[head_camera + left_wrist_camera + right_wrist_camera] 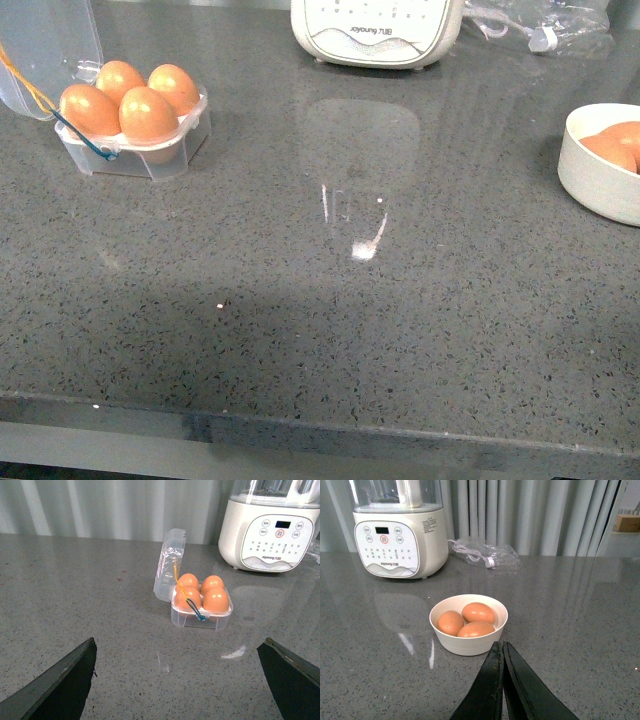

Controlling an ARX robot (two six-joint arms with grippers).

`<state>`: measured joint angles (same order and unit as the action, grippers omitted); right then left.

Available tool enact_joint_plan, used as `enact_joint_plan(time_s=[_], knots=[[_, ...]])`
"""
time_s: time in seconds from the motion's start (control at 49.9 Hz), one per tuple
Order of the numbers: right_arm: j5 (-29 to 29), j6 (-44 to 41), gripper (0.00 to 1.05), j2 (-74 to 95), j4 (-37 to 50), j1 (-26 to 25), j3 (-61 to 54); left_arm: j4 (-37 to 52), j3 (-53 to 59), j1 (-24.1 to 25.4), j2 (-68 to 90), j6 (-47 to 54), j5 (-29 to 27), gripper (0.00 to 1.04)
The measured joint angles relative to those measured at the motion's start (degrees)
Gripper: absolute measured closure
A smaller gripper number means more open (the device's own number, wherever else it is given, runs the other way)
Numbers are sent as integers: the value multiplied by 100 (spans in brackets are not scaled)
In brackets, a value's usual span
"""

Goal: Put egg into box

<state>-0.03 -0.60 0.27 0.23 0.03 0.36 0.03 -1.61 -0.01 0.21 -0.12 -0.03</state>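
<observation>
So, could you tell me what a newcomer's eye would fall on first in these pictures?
Bright against the grey counter, four orange-brown eggs fill the clear box, lid open, at the far left. Three more eggs lie in a white bowl at the right edge, and a white appliance stands at the back.

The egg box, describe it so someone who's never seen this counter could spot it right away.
On the grey speckled counter, look left of the white appliance at the back. The box is a small clear plastic case with its lid standing open and four brown eggs inside. Unlike the round white bowl on the right, it is see-through and carries a yellow and teal band.
</observation>
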Motion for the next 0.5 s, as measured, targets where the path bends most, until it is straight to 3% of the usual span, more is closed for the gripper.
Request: enact_joint_plan(time_s=[0.24, 0.501], knots=[[-2, -2, 101, -4, -20, 0, 0, 0, 0, 0, -2, 0, 0, 7], [0, 0, 51, -4, -20, 0, 0, 0, 0, 0, -2, 0, 0, 7]])
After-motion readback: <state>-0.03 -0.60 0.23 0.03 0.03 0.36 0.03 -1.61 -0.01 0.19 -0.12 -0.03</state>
